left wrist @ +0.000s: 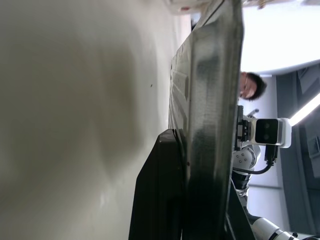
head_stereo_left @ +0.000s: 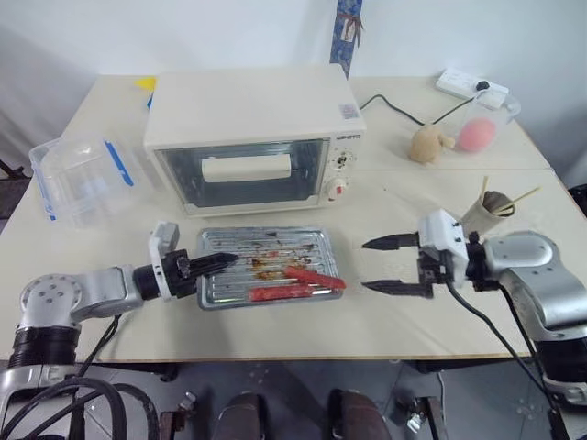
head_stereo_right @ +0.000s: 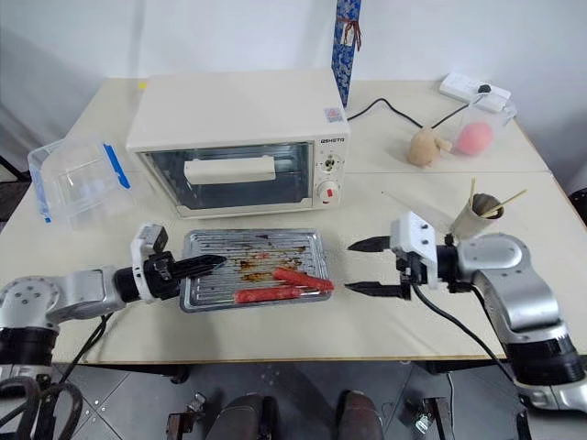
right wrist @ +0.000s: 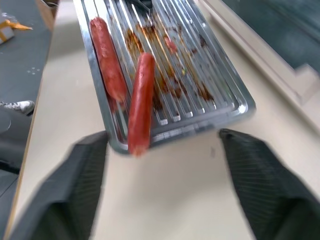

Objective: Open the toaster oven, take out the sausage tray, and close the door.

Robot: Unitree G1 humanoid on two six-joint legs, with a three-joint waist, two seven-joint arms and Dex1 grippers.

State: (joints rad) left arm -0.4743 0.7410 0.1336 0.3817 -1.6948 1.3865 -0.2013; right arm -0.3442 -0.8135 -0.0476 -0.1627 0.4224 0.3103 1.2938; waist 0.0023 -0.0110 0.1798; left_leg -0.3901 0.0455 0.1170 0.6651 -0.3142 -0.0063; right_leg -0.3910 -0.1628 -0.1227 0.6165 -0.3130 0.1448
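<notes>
The cream-white toaster oven (head_stereo_left: 252,115) stands at the back of the table, and its glass door (head_stereo_left: 243,176) is closed, with the white bar handle (head_stereo_left: 246,168) across it. The silver, grease-stained sausage tray (head_stereo_left: 220,240) lies on the table in front of the oven and carries two red sausages (head_stereo_left: 295,292). My left gripper (head_stereo_left: 213,263) is shut on the tray's left rim. In the left wrist view, the rim (left wrist: 210,75) runs between its black fingers (left wrist: 160,200). My right gripper (head_stereo_left: 367,265) hovers open just right of the tray, its jaws wide and nothing between them.
A clear plastic box with blue clips (head_stereo_left: 83,179) sits left of the oven. To the right are a paper cup with sticks (head_stereo_left: 491,213), a beige toy (head_stereo_left: 426,144), a clear cup with something pink in it (head_stereo_left: 477,133) and a power strip (head_stereo_left: 470,85) with its cable. A person's head (left wrist: 250,85) shows beyond the table.
</notes>
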